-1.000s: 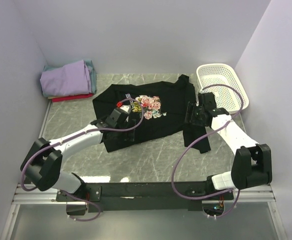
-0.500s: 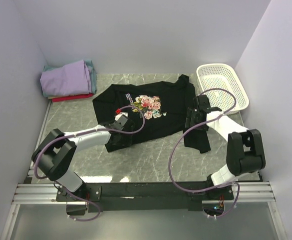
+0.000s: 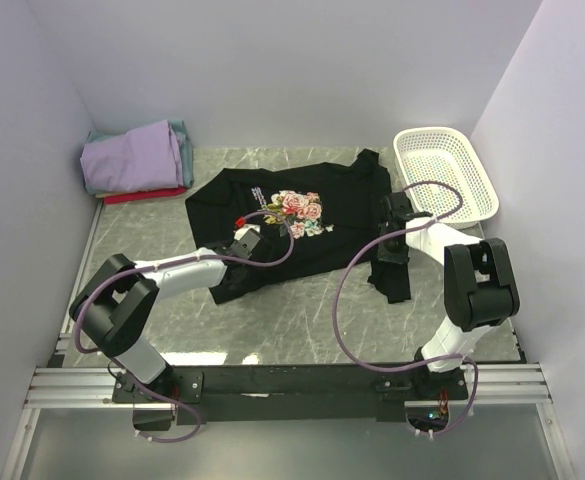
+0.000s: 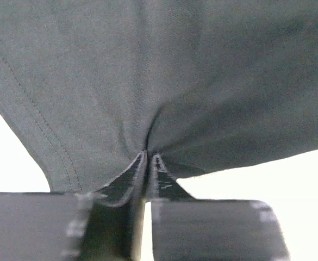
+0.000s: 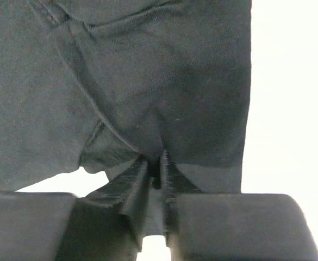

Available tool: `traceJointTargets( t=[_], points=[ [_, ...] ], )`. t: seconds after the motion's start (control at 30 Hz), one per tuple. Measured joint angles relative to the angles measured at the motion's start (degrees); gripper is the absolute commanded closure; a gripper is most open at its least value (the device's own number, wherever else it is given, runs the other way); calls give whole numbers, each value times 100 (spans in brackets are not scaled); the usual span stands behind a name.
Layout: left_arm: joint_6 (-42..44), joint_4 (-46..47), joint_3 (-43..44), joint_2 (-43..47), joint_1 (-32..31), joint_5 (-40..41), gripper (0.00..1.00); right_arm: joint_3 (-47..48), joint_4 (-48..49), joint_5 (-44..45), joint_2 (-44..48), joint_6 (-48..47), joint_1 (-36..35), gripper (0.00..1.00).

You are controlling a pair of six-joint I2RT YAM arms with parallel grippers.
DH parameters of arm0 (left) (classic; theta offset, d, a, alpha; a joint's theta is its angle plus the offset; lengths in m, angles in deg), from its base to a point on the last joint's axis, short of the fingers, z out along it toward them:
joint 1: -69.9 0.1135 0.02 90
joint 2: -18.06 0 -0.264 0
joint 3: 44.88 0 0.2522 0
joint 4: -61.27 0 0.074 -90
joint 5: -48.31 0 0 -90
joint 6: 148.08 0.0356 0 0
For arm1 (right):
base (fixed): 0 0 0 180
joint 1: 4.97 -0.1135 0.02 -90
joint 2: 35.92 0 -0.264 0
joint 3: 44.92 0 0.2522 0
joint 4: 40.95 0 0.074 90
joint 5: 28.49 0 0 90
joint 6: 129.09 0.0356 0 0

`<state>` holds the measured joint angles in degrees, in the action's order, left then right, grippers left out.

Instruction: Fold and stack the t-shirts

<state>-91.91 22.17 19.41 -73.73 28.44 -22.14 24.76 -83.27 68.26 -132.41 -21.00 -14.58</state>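
Note:
The black t-shirt (image 3: 272, 225) with a rose print lies spread on the marble table, its near hem toward me. My left gripper (image 3: 240, 262) is low at the shirt's near left hem, shut on a pinch of the black cloth (image 4: 148, 109), which puckers at its tips (image 4: 149, 157). My right gripper (image 3: 389, 252) sits at the right sleeve (image 3: 392, 280), shut on a fold of that black cloth (image 5: 164, 109), bunched between its tips (image 5: 156, 160). Folded lavender (image 3: 132, 155), teal (image 3: 180, 135) and red (image 3: 142, 195) t-shirts are stacked at the back left.
A white mesh basket (image 3: 447, 170) stands at the back right corner, just beyond my right arm. Walls close the table on the left, back and right. Purple cables loop from both arms over the near table.
Both grippers have dropped onto the black shirt and shut on its cloth; a second ago they were open. The right arm folded in nearer the sleeve.

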Motion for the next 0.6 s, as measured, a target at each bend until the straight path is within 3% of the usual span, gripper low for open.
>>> traceJointTargets(
  t=[0.13,0.27,0.6],
  points=[
    [-4,-256,107,-44,-2,28,99,-13,7,-127,44,4,0,89],
    [-197,-1086,435,-85,-15,446,99,-164,-66,-476,328,9,-142,89],
    [-372,-3383,1718,577,-15,813,99,-262,-584,-1506,1956,17,-1290,89]
  ],
)
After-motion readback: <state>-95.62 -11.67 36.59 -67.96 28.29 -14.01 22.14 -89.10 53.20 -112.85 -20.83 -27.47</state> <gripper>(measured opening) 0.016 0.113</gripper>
